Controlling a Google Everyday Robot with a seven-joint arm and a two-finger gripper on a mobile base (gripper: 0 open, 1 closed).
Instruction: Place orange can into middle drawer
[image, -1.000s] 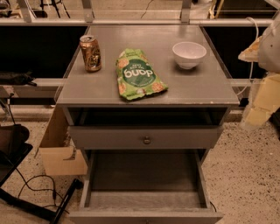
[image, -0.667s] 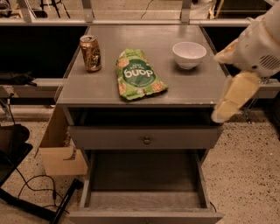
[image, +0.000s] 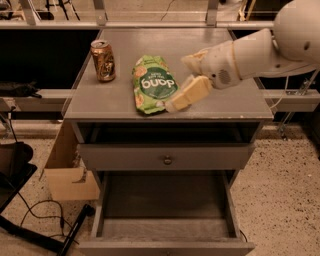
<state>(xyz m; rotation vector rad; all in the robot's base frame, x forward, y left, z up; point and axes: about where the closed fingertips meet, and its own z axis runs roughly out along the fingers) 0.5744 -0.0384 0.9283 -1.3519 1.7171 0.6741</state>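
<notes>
Flat grey cabinet counter (image: 225, 107) on top. Below it, the wide grey middle drawer (image: 165, 227) stands pulled open. A white robot arm (image: 260, 50) reaches in from the counter's right edge. A crumpled green snack bag (image: 152, 85) lies mid-counter. The coppery orange can (image: 103, 60) stands upright near the back-left corner, long axis vertical. The cream tool (image: 184, 96) hovers near the front edge, just beside the bag's right side; it is open. The can lies left and back of the tool, well apart, with the bag between.
</notes>
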